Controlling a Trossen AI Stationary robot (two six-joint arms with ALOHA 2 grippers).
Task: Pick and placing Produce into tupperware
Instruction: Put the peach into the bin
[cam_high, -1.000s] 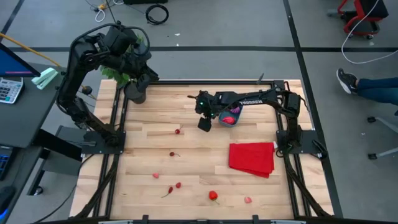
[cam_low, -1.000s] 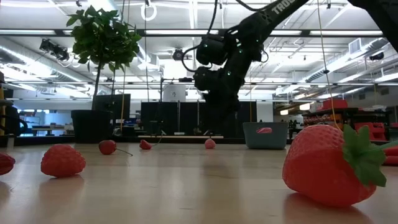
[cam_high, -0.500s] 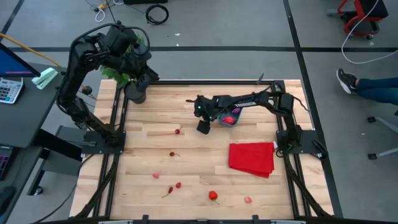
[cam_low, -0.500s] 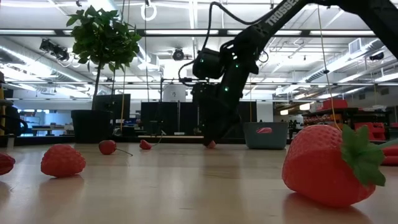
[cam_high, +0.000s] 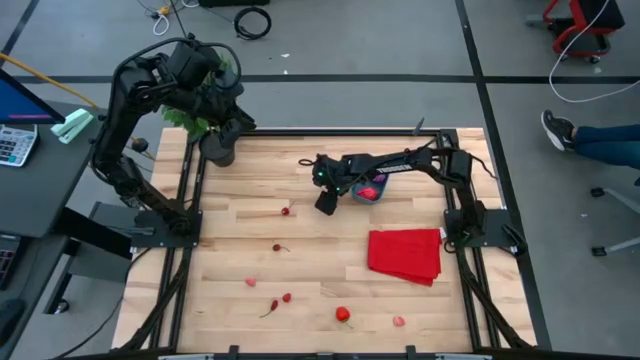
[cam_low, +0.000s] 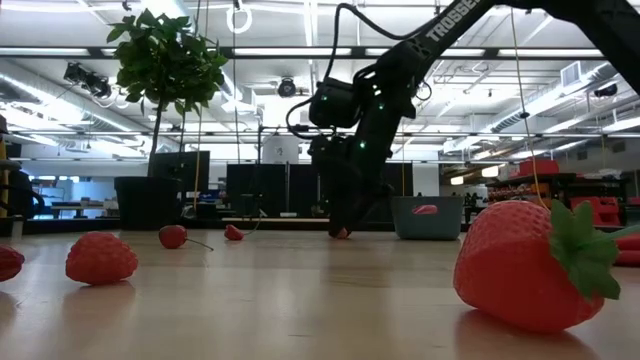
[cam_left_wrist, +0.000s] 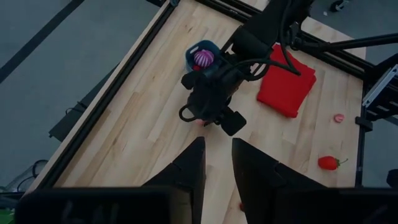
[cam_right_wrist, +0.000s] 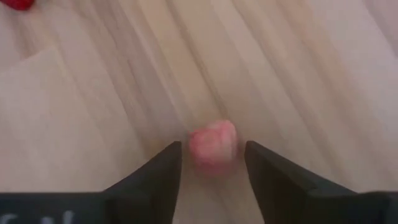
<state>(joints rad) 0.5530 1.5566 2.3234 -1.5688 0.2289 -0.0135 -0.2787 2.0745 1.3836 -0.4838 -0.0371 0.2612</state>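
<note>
Tub (cam_high: 370, 188) far-centre on bench (cam_high: 330, 270), cloth (cam_high: 405, 255) nearer right, pot (cam_high: 218, 148) far left, small fruit (cam_right_wrist: 213, 144) between right arm's jaws.
</note>
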